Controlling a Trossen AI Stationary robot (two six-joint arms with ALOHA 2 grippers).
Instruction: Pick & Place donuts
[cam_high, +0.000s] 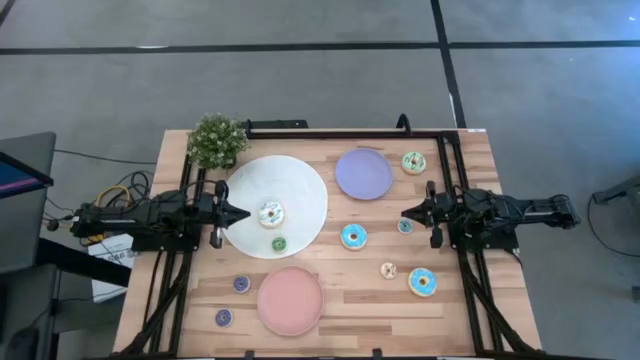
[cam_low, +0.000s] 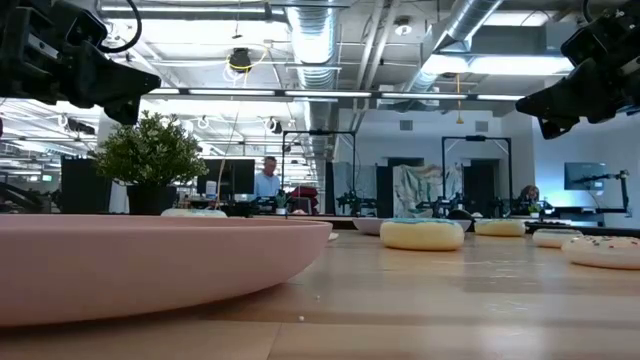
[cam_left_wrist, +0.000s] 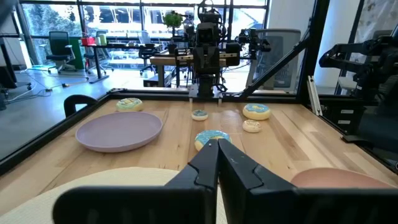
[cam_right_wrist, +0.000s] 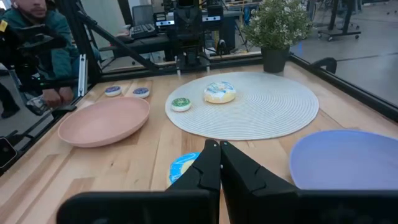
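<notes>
Several donuts lie about the wooden table. A sprinkled white one (cam_high: 271, 213) and a green mini (cam_high: 279, 243) rest flat on the round white mat (cam_high: 300, 180). A light blue one (cam_high: 353, 236), a blue mini (cam_high: 405, 226), a beige mini (cam_high: 389, 269) and a blue-iced one (cam_high: 422, 282) lie on the bare wood at the right. A pale green one (cam_high: 413, 162) lies at the far right. Two purple minis (cam_high: 241, 284) lie near left. My left gripper (cam_high: 245, 213) hovers shut over the mat's left edge. My right gripper (cam_high: 405, 212) hovers shut above the blue mini.
A lilac plate (cam_high: 363, 173) stands at the far middle and a pink plate (cam_high: 291, 300) at the near middle. A potted plant (cam_high: 216, 140) fills the far left corner. A black frame (cam_high: 350, 130) runs along the far and right edges. A person (cam_right_wrist: 31, 31) sits beyond the table.
</notes>
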